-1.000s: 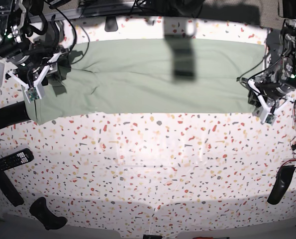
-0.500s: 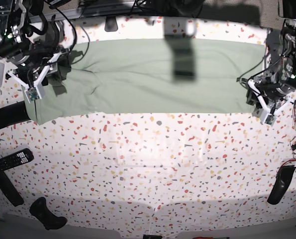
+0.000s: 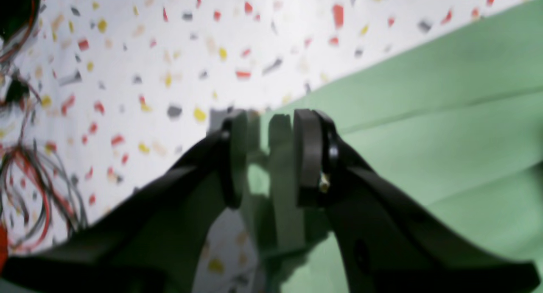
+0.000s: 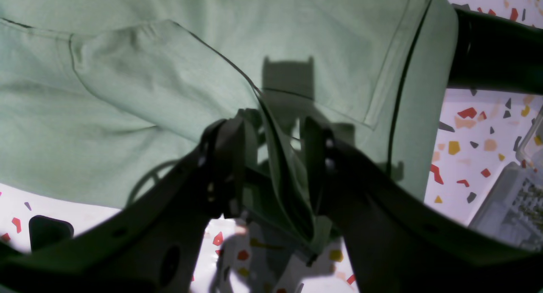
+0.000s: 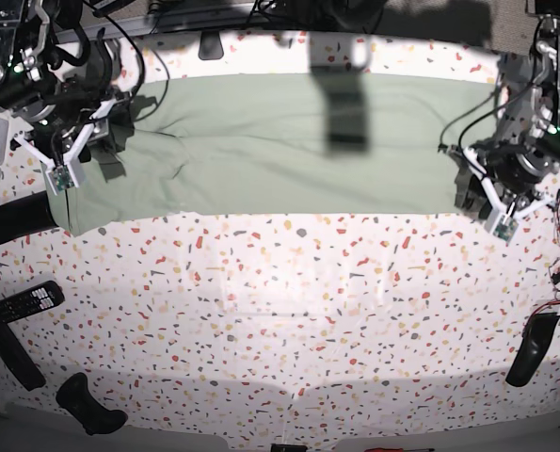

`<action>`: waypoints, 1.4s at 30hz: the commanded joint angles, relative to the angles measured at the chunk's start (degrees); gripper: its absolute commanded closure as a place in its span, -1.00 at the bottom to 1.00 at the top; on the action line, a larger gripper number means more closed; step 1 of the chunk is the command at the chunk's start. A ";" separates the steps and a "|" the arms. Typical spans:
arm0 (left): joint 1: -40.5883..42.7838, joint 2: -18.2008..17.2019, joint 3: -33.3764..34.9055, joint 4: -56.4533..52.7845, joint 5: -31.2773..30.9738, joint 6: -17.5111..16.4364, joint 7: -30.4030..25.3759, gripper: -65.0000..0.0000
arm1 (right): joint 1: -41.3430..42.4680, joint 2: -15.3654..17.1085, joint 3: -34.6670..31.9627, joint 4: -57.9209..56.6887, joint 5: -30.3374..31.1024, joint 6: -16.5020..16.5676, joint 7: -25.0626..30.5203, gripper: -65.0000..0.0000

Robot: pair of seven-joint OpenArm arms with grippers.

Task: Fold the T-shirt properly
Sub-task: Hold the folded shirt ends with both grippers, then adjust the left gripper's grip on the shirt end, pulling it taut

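In the base view, going from its left, the right pincer [image 5: 65, 155] is hovering over the sleeve end of the T-shirt [image 5: 289, 141], which is lying as a long band across the far part of the speckled surface [image 5: 280, 311]; at the other end the left pincer [image 5: 491, 202] is sitting at the band's near corner.

The step in hand looks like taking both ends for a fold; the next move, I judge, is calling for both arms gripping the ends, then lifting together and carrying the ends evenly so the cloth is not skewing.

The right wrist view is showing what the base view is not: a gathered ridge of T-shirt [image 4: 127, 72] lying below the part-open, empty jaws of the right pincer [image 4: 271, 157], not pinched; the left wrist view is showing the left pincer [image 3: 265, 157] narrowly parted over the hem edge of the T-shirt [image 3: 424, 127], whether gripping I cannot tell.
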State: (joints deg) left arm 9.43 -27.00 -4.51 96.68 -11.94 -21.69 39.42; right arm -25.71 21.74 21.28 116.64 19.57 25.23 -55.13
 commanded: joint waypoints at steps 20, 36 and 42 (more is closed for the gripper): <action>-1.81 -0.55 -0.37 -6.38 -0.74 0.74 -0.22 0.17 | 0.28 0.63 0.46 1.05 0.39 -0.20 1.07 0.30; -1.05 3.65 -0.37 -8.50 2.95 4.85 -4.28 0.19 | 0.26 0.63 0.46 1.05 0.42 -0.20 0.66 0.30; -1.20 3.63 -0.37 -6.36 2.93 4.79 -4.17 0.19 | 0.26 0.63 0.46 1.05 0.42 -0.20 0.68 0.30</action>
State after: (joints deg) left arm 8.99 -22.68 -4.51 89.10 -9.02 -17.28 36.07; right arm -25.71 21.74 21.28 116.64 19.57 25.23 -55.35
